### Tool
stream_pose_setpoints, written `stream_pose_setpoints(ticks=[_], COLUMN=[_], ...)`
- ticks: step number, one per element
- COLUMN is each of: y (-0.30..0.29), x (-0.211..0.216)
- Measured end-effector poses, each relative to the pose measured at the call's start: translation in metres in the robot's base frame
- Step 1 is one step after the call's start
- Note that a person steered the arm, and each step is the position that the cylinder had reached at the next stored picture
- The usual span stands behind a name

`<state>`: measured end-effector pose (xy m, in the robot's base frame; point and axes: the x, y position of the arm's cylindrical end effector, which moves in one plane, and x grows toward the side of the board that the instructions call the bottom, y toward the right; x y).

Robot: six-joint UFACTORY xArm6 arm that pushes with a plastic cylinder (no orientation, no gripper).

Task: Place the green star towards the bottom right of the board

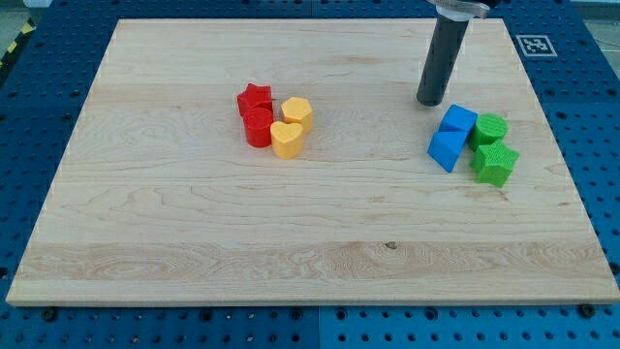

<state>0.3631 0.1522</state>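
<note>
The green star (495, 163) lies on the wooden board (194, 223) at the view's right, a little above mid-height. A green round block (490, 129) touches it from above. Two blue blocks sit just to their left: a blue cube (457, 120) and a blue triangular block (447, 149). My tip (429, 101) rests on the board just above and to the left of the blue cube, apart from the green star, with the blue blocks between them.
A cluster sits left of the board's centre: a red star (255, 98), a red round block (258, 128), a yellow hexagonal block (297, 113) and a yellow heart (287, 140). A blue perforated table (591, 116) surrounds the board.
</note>
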Motion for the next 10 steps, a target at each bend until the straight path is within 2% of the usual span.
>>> stream_pose_setpoints(ticks=[2,5,6,8,10], y=[0.000,0.047,0.048,0.073,0.100], x=[-0.025,-0.022,0.005,0.014,0.065])
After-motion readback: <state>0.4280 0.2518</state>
